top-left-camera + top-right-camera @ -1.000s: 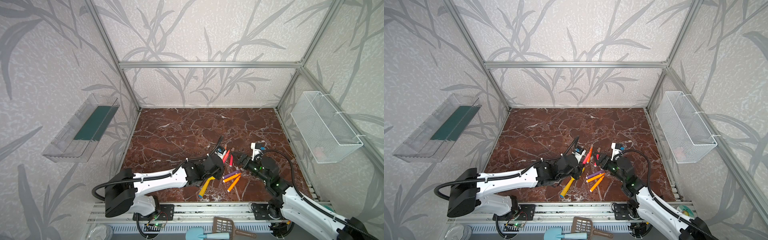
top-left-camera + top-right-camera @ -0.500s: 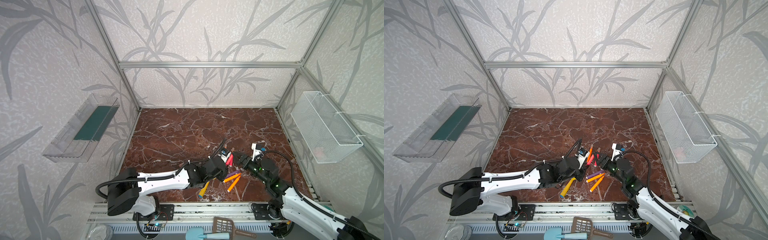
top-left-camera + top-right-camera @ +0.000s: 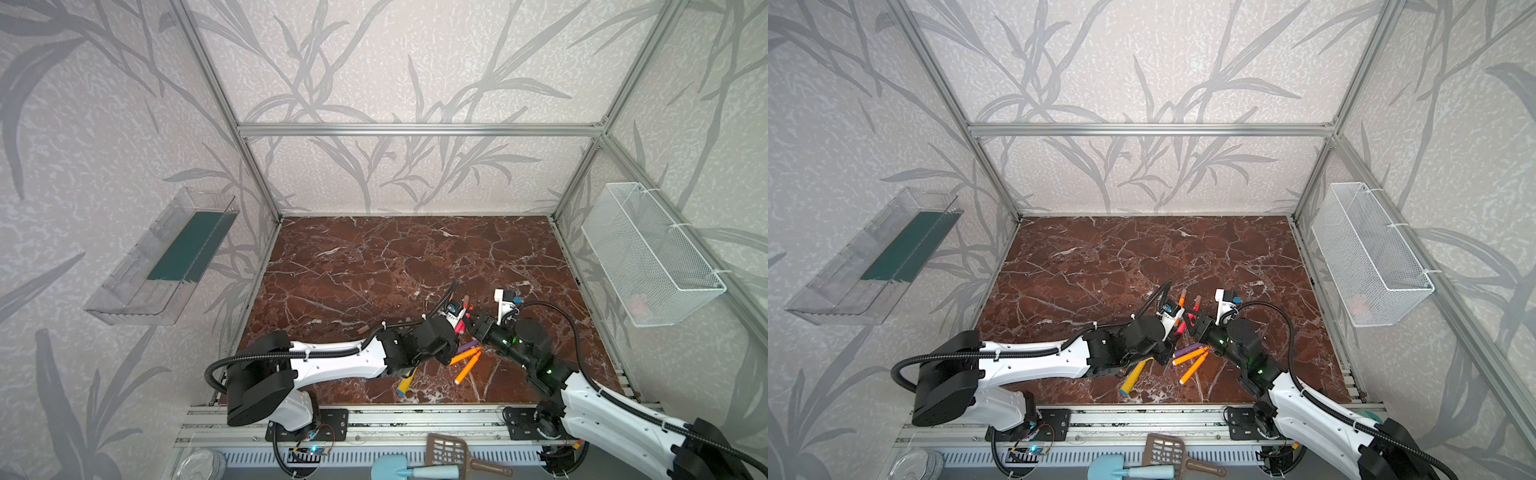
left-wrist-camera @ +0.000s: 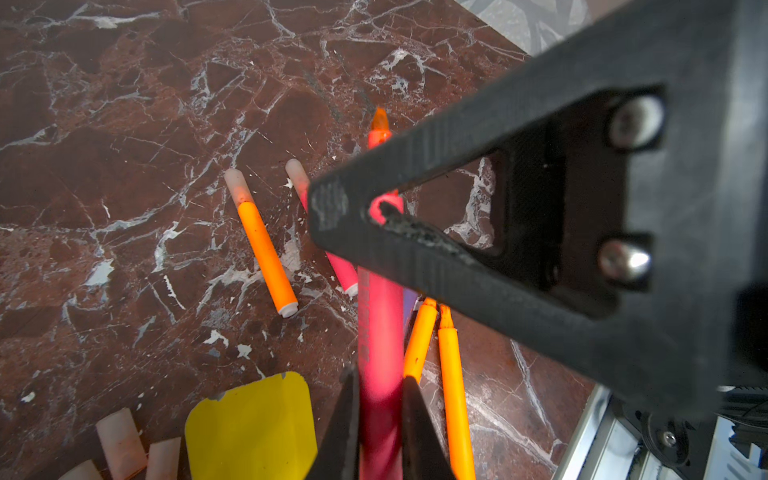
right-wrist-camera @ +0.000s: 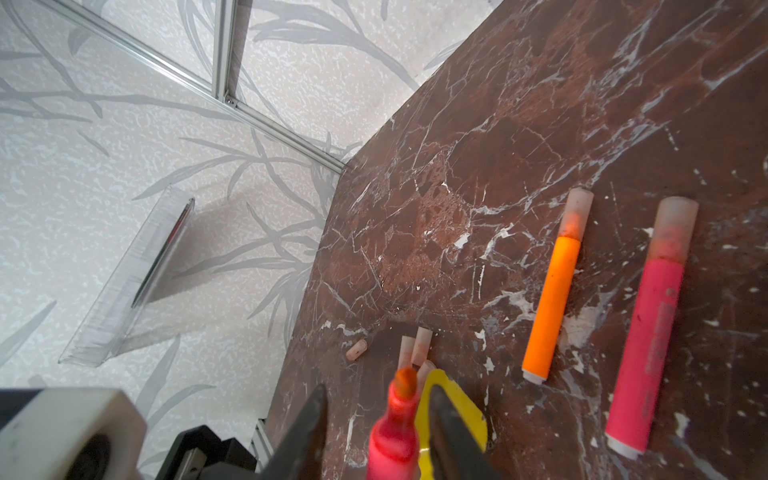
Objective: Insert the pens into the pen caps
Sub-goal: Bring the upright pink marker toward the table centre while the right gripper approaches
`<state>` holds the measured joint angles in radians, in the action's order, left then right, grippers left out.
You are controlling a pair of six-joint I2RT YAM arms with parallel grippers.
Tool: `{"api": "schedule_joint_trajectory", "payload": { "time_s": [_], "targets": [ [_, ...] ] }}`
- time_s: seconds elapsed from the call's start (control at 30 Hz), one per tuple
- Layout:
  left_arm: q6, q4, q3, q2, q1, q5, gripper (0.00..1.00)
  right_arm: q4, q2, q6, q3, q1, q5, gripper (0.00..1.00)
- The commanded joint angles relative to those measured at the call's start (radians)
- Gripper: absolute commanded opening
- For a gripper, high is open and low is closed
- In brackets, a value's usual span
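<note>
The left end effector [image 4: 380, 380] is clamped on the body of a red-pink pen [image 4: 380, 324] and holds it above the counter [image 4: 104, 104], with the orange tip pointing away from it. The right end effector [image 5: 377, 392] comes at this pen from the opposite side. Its two fingers [image 5: 309, 419] stand on either side of the tip end, narrow, but a small gap shows on each side, so it does not grip the pen. On the counter beyond the left end effector lie an orange pen [image 4: 264, 249] and a second red-pink pen [image 5: 648, 340], each one with a cap on its tip. Under the held pen two bare orange pens [image 4: 453, 395] lie side by side, and a purple pen [image 3: 469, 345] is just beside them. Below the left end effector is a yellow shovel [image 4: 253, 424]. Some loose caps [image 5: 420, 347] lie next to the shovel, and a single cap [image 5: 357, 349] lies a little apart from them.
</note>
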<state>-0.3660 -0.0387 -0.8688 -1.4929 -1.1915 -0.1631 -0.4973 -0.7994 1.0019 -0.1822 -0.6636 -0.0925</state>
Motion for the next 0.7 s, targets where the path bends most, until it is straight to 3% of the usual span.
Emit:
{"api": "schedule_joint_trajectory", "payload": {
  "time_s": [0.0,0.17,0.27,0.37,0.43,0.67],
  "targets": [
    [0.018,-0.022,-0.037,-0.004,-0.005,-0.003,0.00,-0.032,-0.019,-0.005,-0.024,-0.010,0.018,0.21],
    [0.021,-0.041,-0.022,0.001,-0.006,-0.003,0.00,-0.054,-0.064,0.010,-0.030,-0.016,0.010,0.05],
    [0.024,-0.069,-0.005,0.005,-0.005,-0.009,0.13,-0.078,-0.085,0.034,-0.025,-0.019,0.005,0.00],
    [0.032,-0.116,0.020,0.002,-0.006,-0.018,0.30,-0.116,-0.096,0.073,-0.006,-0.025,0.007,0.00],
    [0.039,-0.148,0.034,-0.003,-0.006,-0.019,0.36,-0.140,-0.096,0.095,0.005,-0.030,0.005,0.00],
    [0.053,-0.213,0.047,-0.041,-0.006,-0.027,0.43,-0.175,-0.058,0.120,0.030,-0.067,0.014,0.00]
  ]
}}
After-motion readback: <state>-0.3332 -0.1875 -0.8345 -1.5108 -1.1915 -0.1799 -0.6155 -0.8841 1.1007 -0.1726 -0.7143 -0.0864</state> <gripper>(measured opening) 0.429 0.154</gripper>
